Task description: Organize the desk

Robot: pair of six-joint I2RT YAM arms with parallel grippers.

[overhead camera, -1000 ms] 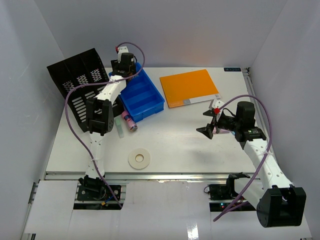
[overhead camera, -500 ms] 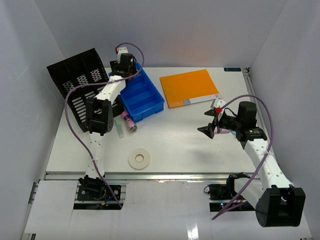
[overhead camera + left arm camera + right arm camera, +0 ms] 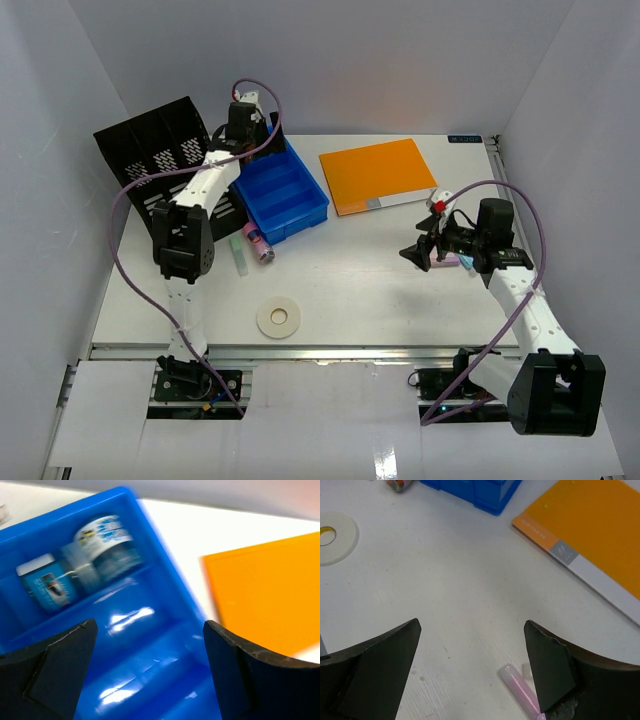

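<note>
Top view: the large flat white desk (image 3: 350, 290) carries a blue plastic compartment tray (image 3: 285, 185), flanked by a black slotted rack (image 3: 150, 165) and an orange flat notebook (image 3: 378, 175).

Left wrist view: the left gripper (image 3: 150, 650) is held spread and empty over the tray.

Right wrist view: the right gripper (image 3: 472, 645) is spread and empty, well right of the tray.

Left pincer (image 3: 150, 630), right pincer (image 3: 472, 625): both spread wide.
</note>
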